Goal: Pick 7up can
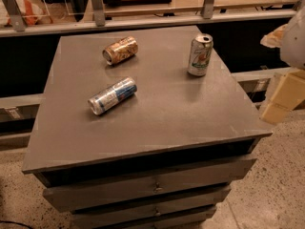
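two cans (120,50) (112,96) lie left of 7up can (199,55) (gripper (280,100) right).

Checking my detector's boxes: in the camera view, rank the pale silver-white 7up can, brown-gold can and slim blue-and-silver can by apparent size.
1–2, too close to rank: slim blue-and-silver can, lying, longer and nearer; pale silver-white 7up can, upright, wider.
3. Brown-gold can, lying.
Gripper: at the right edge, beside the cabinet.
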Motion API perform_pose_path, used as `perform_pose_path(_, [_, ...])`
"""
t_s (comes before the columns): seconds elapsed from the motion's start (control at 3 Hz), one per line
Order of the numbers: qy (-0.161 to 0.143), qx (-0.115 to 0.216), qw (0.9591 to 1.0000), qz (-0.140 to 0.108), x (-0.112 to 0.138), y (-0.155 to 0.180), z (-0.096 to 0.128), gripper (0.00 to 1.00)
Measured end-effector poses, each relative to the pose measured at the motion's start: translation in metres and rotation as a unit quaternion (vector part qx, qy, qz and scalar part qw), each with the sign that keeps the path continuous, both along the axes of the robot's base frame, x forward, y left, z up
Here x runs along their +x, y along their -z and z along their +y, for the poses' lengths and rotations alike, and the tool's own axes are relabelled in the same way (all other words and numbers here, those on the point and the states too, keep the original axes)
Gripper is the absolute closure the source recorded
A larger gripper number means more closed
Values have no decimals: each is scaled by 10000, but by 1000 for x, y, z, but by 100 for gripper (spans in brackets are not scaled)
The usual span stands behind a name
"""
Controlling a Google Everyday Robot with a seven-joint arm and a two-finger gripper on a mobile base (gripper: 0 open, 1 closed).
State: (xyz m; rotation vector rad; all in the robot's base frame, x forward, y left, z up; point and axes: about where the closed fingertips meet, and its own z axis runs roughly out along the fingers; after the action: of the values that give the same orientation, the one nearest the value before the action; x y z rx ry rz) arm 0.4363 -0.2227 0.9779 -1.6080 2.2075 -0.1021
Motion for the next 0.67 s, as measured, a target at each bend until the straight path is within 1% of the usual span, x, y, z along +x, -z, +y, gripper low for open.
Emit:
perform_pose_path(0.33, [482,609,9964,-342,-26,17,-21,0])
perform_pose_path(0.67, [941,1168,9860,-729,-60,49,-49,0])
